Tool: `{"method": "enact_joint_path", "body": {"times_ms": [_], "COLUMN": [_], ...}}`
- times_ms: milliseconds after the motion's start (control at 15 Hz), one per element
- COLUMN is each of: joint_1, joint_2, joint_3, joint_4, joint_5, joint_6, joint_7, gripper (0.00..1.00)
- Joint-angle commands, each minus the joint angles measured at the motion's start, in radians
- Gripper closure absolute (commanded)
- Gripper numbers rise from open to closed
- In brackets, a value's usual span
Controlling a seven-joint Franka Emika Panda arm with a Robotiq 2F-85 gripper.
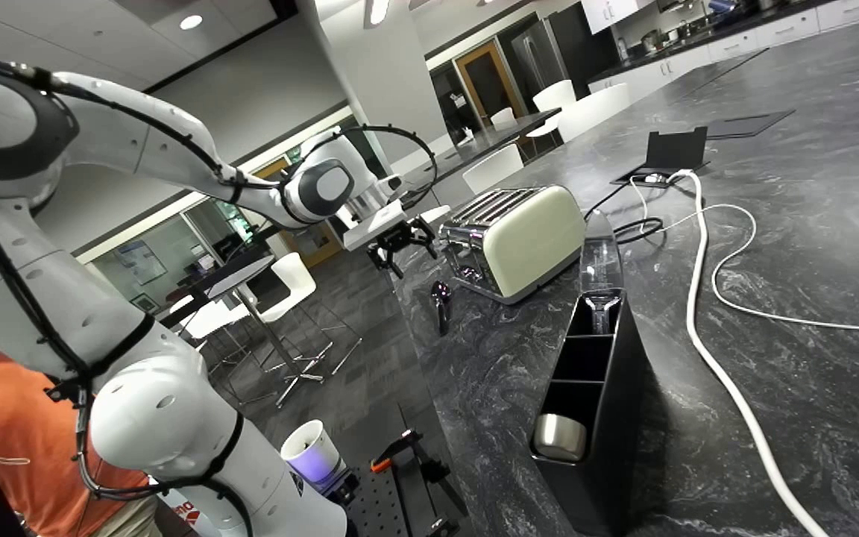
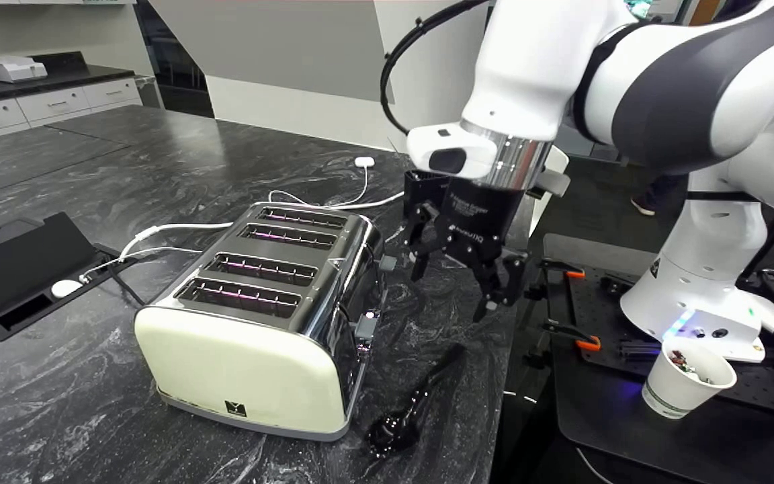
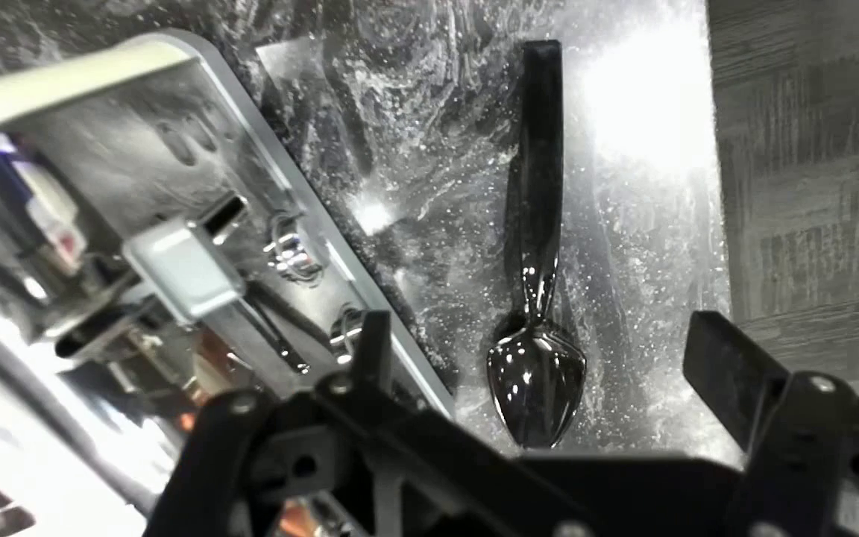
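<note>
The gripper (image 2: 450,290), empty and spread wide, hangs above and clear of the black spoon (image 3: 540,245) on the counter (image 2: 457,430) beside the toaster (image 2: 246,370), whose closeness could make an off-centre descent strike a pale lever (image 3: 185,270).

— The spoon (image 3: 540,242)?
— Glossy and black, smooth and plastic-looking, it catches pinpoints of light on its bowl, while my fingers (image 3: 731,377) show a duller, matt black.
— The toaster (image 2: 259,343)?
— Smooth cream panels carry a soft sheen; mirror-bright metal on the flank throws back reflections.
— And the counter (image 2: 58,403)?
— Polished, stone-like and white-veined, the black surface bounces glare back at me.
— Anything else?
— A paper cup (image 2: 672,391) shows a matt white wall; a black holder (image 1: 621,418) looks like satin plastic.
</note>
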Motion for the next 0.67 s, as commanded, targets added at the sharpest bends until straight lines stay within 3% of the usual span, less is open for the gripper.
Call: {"method": "enact_joint_path", "body": {"times_ms": [0,267,467,600], "joint_1": [0.027,0.09,0.121,0.11], "joint_2": [-0.25,-0.476,-0.644,-0.658], "joint_3": [-0.073,-0.217,-0.335,-0.393], "joint_4": [-0.144,-0.277,-0.355,-0.298], "joint_5": [0.026,0.069,0.075,0.053], "joint_6": [-0.019,-0.042,-0.135,-0.228], "joint_7": [0.031,-0.008,-0.037,-0.068], "gripper": [0.0,0.0,0.0,0.0]}}
